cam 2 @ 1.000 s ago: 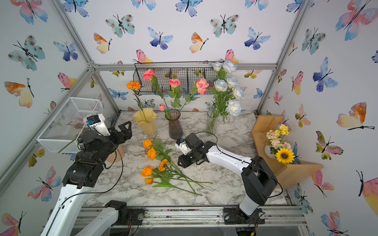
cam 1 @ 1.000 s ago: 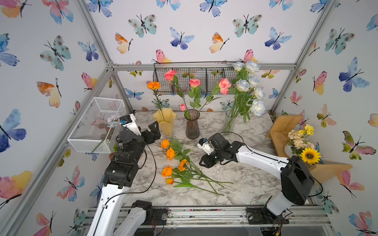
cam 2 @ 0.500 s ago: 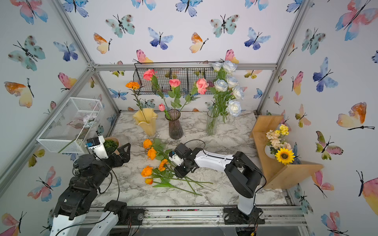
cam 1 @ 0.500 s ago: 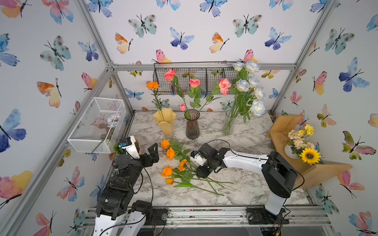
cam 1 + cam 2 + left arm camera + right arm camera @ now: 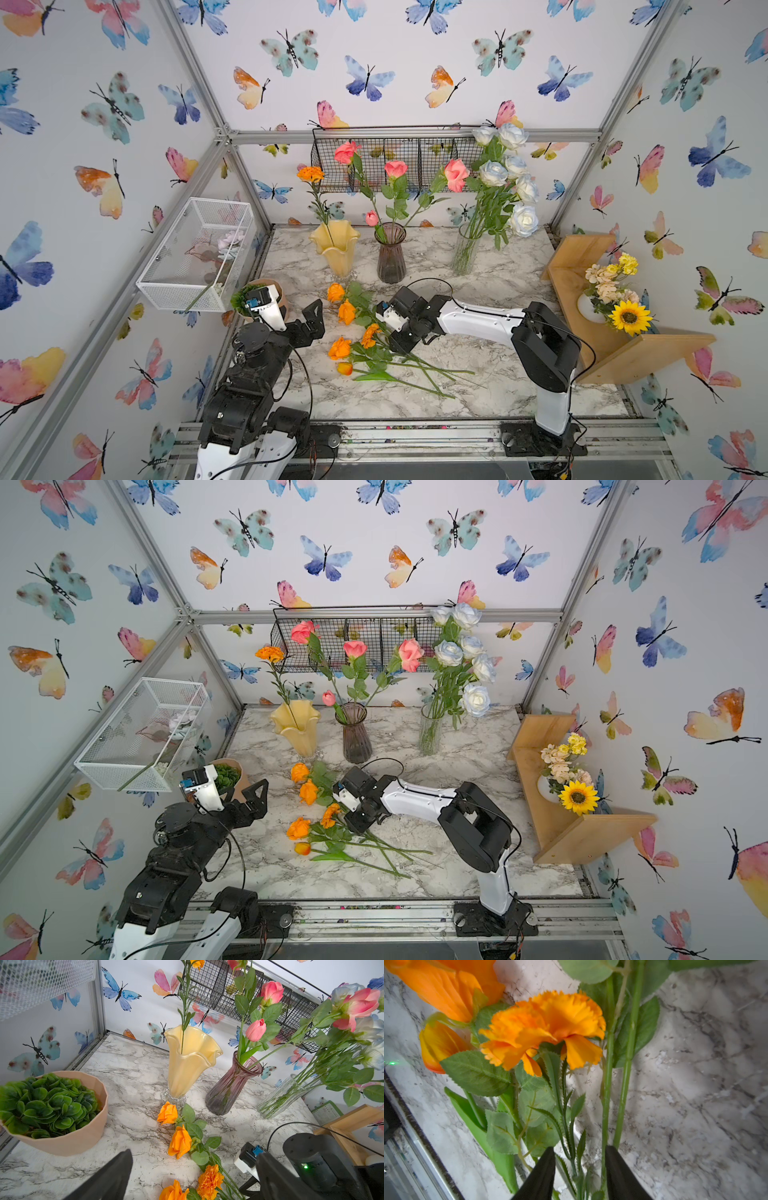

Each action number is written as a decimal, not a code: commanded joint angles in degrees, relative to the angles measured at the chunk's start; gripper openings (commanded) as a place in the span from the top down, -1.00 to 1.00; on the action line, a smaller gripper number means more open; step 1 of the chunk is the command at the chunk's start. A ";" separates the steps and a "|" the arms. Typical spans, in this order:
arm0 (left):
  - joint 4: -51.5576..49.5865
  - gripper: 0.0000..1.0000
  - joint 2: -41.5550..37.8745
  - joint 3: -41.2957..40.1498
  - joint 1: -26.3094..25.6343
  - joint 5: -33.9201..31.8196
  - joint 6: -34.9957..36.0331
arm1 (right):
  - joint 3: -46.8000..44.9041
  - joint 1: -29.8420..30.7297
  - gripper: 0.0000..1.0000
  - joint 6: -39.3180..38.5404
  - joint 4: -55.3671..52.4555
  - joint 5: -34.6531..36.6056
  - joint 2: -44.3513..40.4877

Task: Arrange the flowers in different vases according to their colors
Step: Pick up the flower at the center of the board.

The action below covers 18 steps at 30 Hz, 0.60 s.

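The right claw (image 5: 580,1148) has come down over the orange flowers (image 5: 361,336) lying on the surface (image 5: 478,395). Its fingers stand apart astride the marigold (image 5: 546,1022) stem, not yet pinching. The left claw (image 5: 194,1155), spread and empty, has drawn back from the yellow vase (image 5: 334,249). Neighbouring stems and leaves crowd the grasp.

Hovering left end effector (image 5: 194,1154), jaws wide apart, right end effector (image 5: 579,1148) low, jaws partly apart
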 commanded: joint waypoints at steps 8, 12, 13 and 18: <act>1.54 -0.97 -0.28 -0.33 -0.18 1.40 -0.05 | 3.14 2.36 0.18 -1.11 -3.00 5.06 3.93; 1.53 -0.97 -0.32 -0.33 -0.17 1.39 -0.12 | 4.10 2.34 0.32 -1.36 -3.37 5.75 5.32; 1.53 -0.97 -0.29 -0.33 -0.17 1.39 -0.12 | 4.36 2.33 0.38 -1.36 -3.35 5.65 5.61; 1.53 -0.97 -0.32 -0.32 -0.25 1.18 -0.12 | 6.00 2.35 0.62 -2.05 -4.15 5.91 5.54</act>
